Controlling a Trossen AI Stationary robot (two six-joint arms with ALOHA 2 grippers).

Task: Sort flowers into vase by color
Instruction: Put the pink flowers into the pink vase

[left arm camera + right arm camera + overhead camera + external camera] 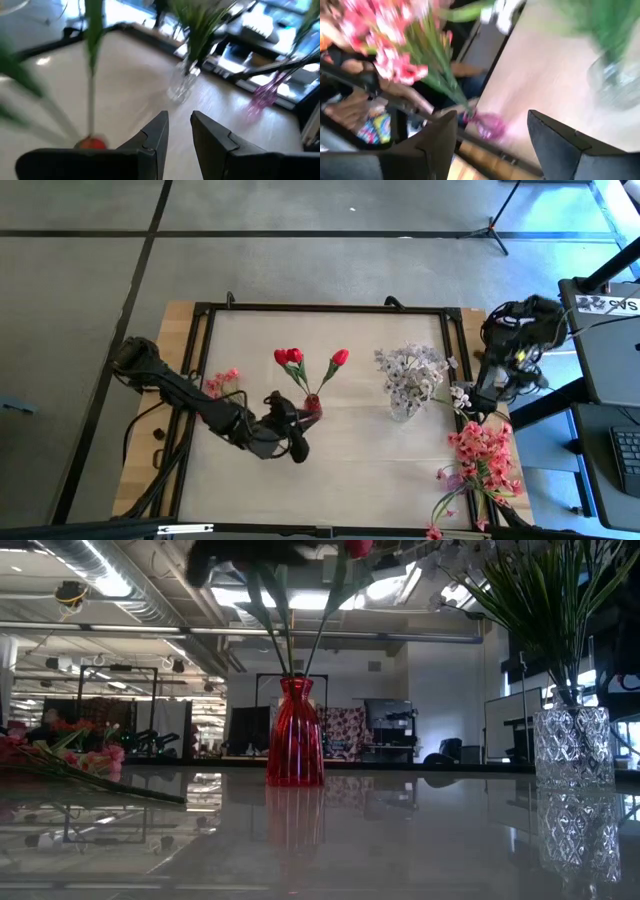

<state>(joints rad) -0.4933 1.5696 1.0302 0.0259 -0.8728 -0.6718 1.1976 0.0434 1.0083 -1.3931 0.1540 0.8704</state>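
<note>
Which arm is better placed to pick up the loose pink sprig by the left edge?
Left. Its end effector sits open by the red vase, nearer that sprig; the right end effector is across the table.

We see a pale table with a black frame along its edges and wood showing at its left side. Beyond its far edge lies grey floor crossed by dark lines, with a tripod's legs standing on it. At the right, a keyboard rests on a dark desk. Ceiling ducts and lights fill the room behind.
</note>
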